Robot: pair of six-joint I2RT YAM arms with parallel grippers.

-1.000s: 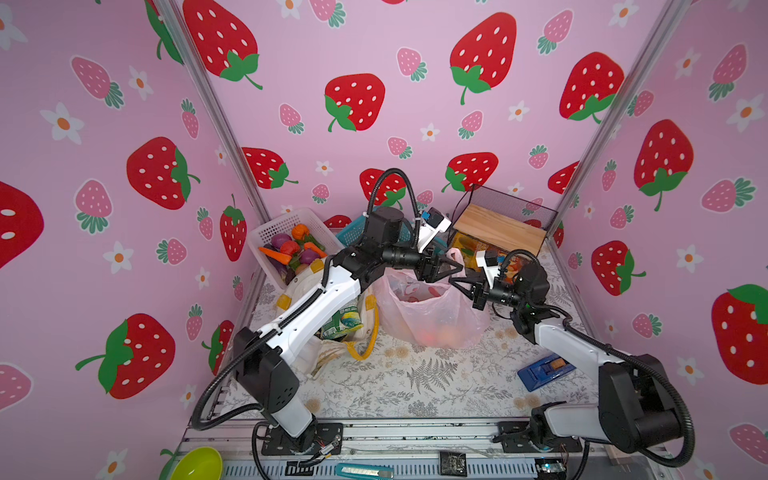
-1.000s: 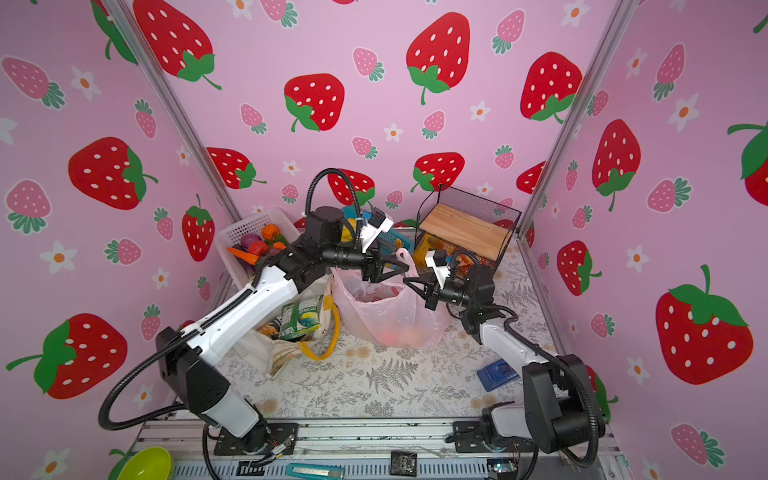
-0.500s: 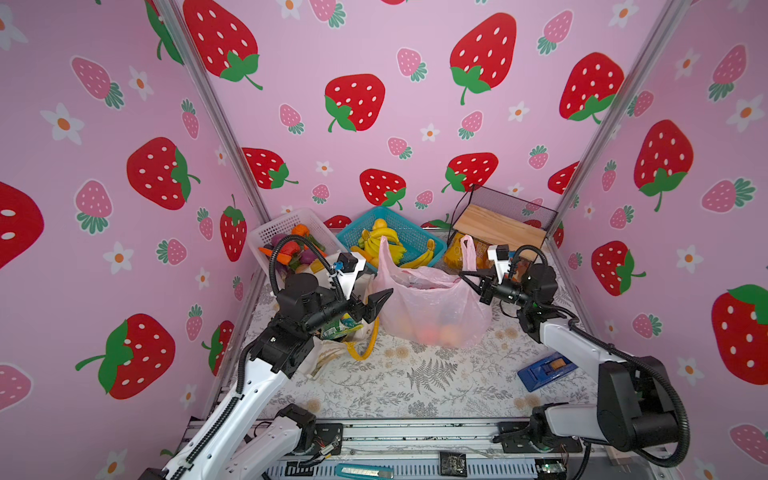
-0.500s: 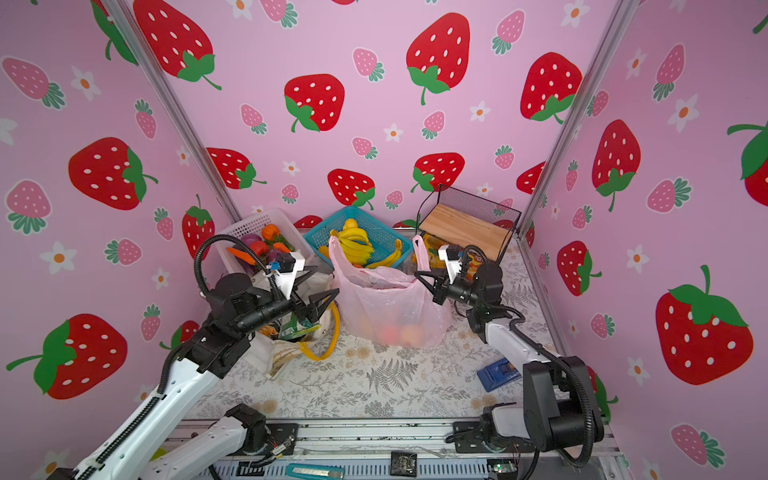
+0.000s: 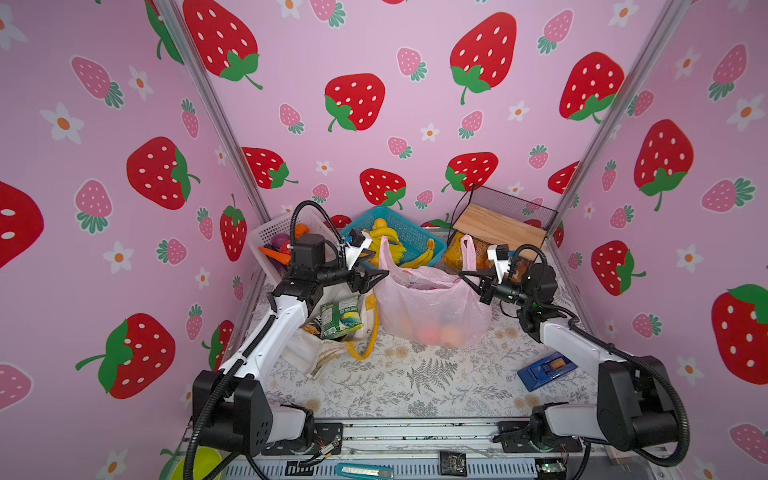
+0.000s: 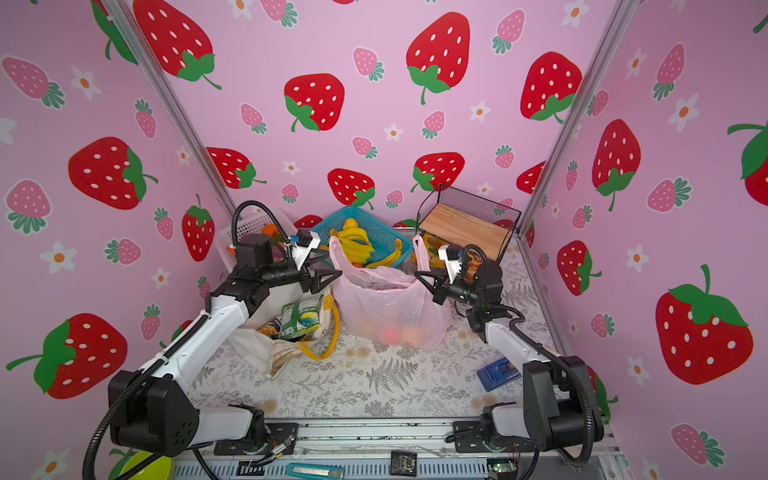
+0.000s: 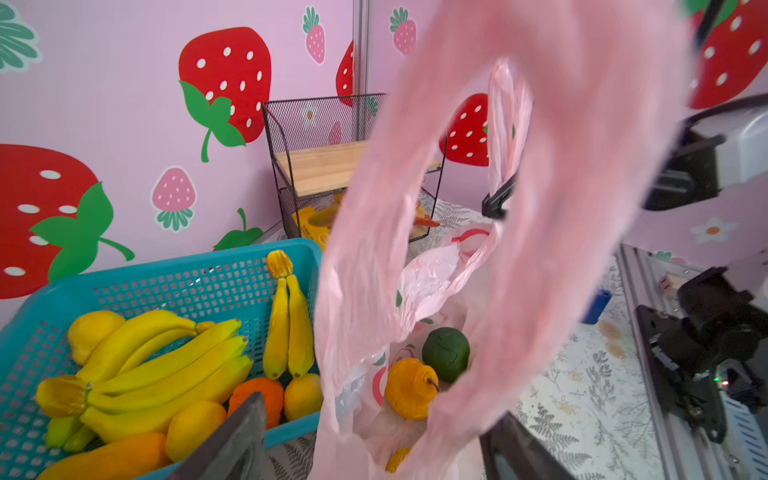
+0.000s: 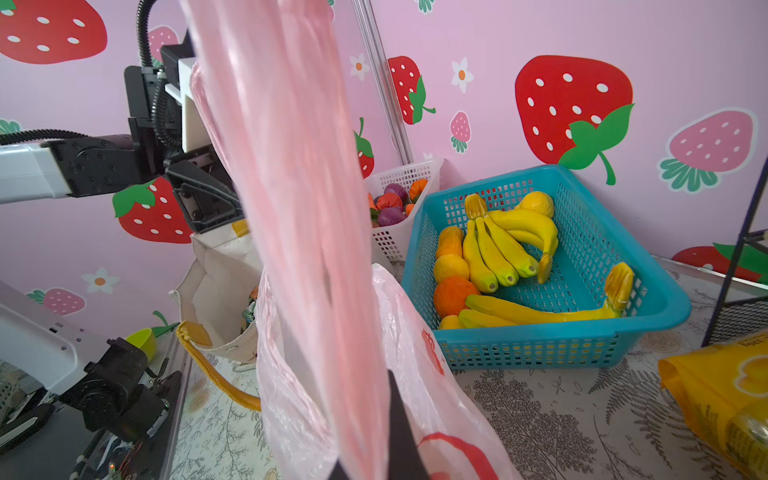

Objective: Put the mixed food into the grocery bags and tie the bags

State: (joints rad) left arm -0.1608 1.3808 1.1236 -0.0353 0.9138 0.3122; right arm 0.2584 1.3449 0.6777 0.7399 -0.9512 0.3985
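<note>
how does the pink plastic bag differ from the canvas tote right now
The pink plastic bag is thin and translucent, with fruit showing through; the canvas tote is opaque white cloth. The pink plastic bag stands upright; the canvas tote slumps beside it. The right pincer pinches the pink plastic bag; no pincer holds the canvas tote. Both are filled and untied.

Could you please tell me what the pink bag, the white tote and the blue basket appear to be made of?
Pink bag: thin plastic film, glossy and translucent; the fruit inside shows through its crinkled wall.
White tote: probably canvas or a similar woven cloth, matte, slumping in soft folds.
Blue basket: most likely rigid moulded plastic, with a smooth, even lattice wall.
</note>
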